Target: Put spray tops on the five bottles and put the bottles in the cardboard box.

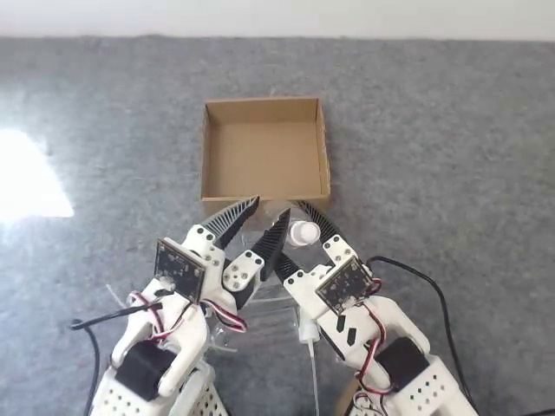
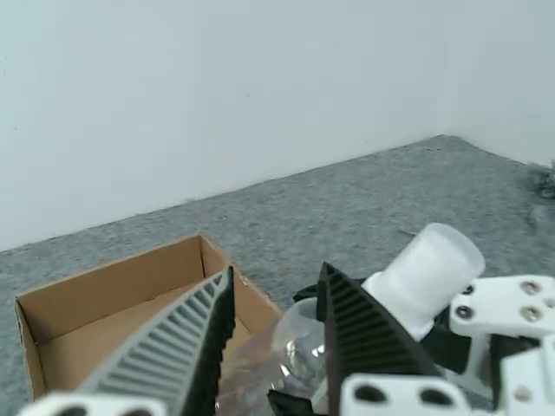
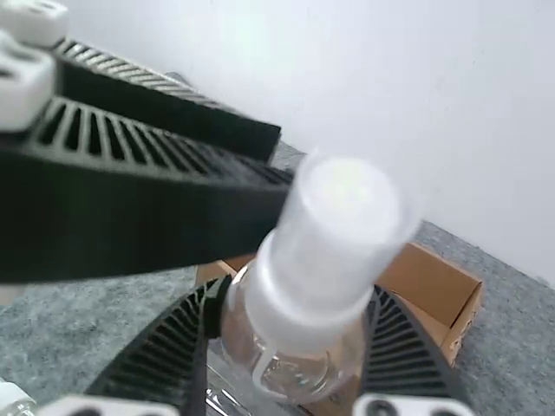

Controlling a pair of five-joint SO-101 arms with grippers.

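- Just before the cardboard box [image 1: 208, 147], right gripper [image 3: 295, 299] clamps a clear bottle [image 3: 295, 373] bearing its spray top [image 1: 303, 232].
- Left gripper [image 2: 277, 273] sits at the bottle's body; its grip cannot be told.
- No bottle boxed yet; judged early stage.

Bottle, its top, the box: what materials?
Bottle: clear and glossy, probably plastic, could be glass; you see through it, with highlights.
Top: translucent white plastic, frosted look.
Box: plain brown cardboard, matte, raw-edged walls.
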